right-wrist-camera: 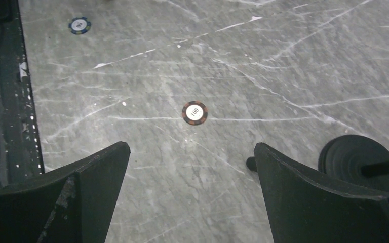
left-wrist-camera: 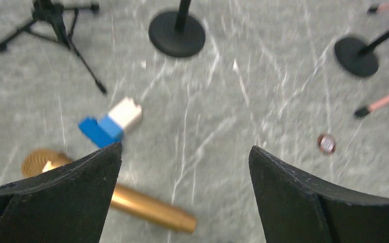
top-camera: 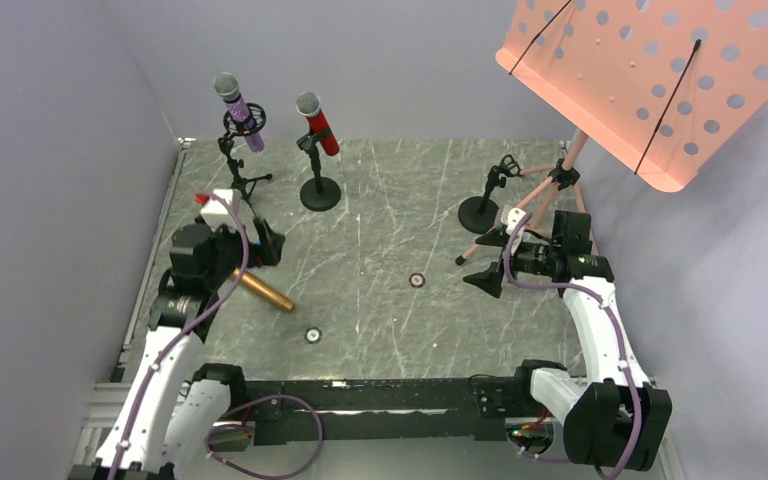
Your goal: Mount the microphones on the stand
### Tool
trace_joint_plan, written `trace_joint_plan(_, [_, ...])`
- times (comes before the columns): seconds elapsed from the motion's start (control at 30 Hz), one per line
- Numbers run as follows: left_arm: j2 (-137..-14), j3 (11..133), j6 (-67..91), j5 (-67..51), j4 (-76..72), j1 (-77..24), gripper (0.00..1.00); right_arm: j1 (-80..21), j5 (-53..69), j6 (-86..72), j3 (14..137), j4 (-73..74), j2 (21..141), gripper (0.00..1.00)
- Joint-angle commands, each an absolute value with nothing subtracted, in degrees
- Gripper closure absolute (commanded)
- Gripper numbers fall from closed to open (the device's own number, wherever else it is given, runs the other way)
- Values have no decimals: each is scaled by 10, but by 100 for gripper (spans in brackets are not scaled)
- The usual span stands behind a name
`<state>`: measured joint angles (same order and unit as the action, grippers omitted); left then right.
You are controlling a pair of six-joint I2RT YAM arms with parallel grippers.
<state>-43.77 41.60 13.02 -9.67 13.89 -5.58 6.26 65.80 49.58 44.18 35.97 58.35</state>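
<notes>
Found left gripper (left-wrist-camera: 185, 152) spread wide and empty, hanging high over the gold microphone (left-wrist-camera: 149, 208). Saw that microphone lying flat on the table (top-camera: 380, 200) near its left edge, mesh head partly hidden behind one black finger, tail pointing toward the table's middle. Noted a blue-and-white block (left-wrist-camera: 112, 122) just beyond it. Counted purple microphone (top-camera: 242, 110) already clipped in the tripod stand (top-camera: 232, 155) and red microphone (top-camera: 318, 124) in a round-base stand (top-camera: 320, 193) at the back. Spotted one empty stand (top-camera: 479, 214), clip bare, over by the right gripper (right-wrist-camera: 192, 148), likewise wide open and holding nothing. Passed over two chips (top-camera: 417, 280) and the pink music stand (top-camera: 660, 90) as bystanders. Judged the step in hand as picking up the gold one. Needed jaws turned across the barrel, centred on mid-body rather than the head, lowered to straddle it, then closed squarely to stop any rolling or squirting out. Expected a long carry or hand-over to the empty clip afterwards.
</notes>
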Motion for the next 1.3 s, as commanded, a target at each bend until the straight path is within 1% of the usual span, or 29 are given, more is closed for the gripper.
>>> trace_joint_plan(0.0, [-372, 361, 80, -122, 187, -56, 1, 90, 669, 533, 444, 359, 576, 0])
trace_joint_plan(0.1, [-352, 370, 55, -85, 204, -56, 1, 96, 650, 608, 481, 435, 581, 0])
trace_joint_plan(0.2, [-340, 374, 51, -72, 211, -56, 1, 98, 591, 626, 539, 474, 582, 0])
trace_joint_plan(0.33, [-315, 372, 55, -77, 209, -56, 1, 103, 575, 569, 622, 498, 591, 0])
trace_joint_plan(0.47, [-296, 367, 61, -94, 203, -56, 1, 96, 584, 438, 666, 439, 605, 0])
trace_joint_plan(0.53, [-294, 368, 63, -95, 204, -56, 1, 30, 508, 395, 683, 414, 618, 0])
trace_joint_plan(0.6, [-296, 371, 65, -93, 208, -56, 1, -39, 391, 369, 712, 418, 645, 0])
trace_joint_plan(0.77, [-292, 371, 65, -88, 210, -57, 1, -88, 285, 275, 789, 415, 723, 0])
trace_joint_plan(0.87, [-293, 368, 65, -85, 208, -57, 0, -121, 206, 222, 782, 361, 733, 0])
trace_joint_plan(0.97, [-300, 371, 65, -85, 210, -56, 1, -168, 58, 126, 761, 285, 749, 0])
trace_joint_plan(1.03, [-305, 371, 65, -86, 212, -57, 1, -202, -40, 120, 743, 247, 760, 0])
trace_joint_plan(1.1, [-307, 372, 65, -84, 213, -57, 1, -211, -104, 138, 733, 220, 774, 0])
trace_joint_plan(1.17, [-307, 371, 64, -80, 214, -57, 1, -208, -161, 158, 751, 226, 799, 1])
trace_joint_plan(1.27, [-307, 371, 64, -77, 213, -57, 1, -183, -177, 177, 808, 276, 846, 3])
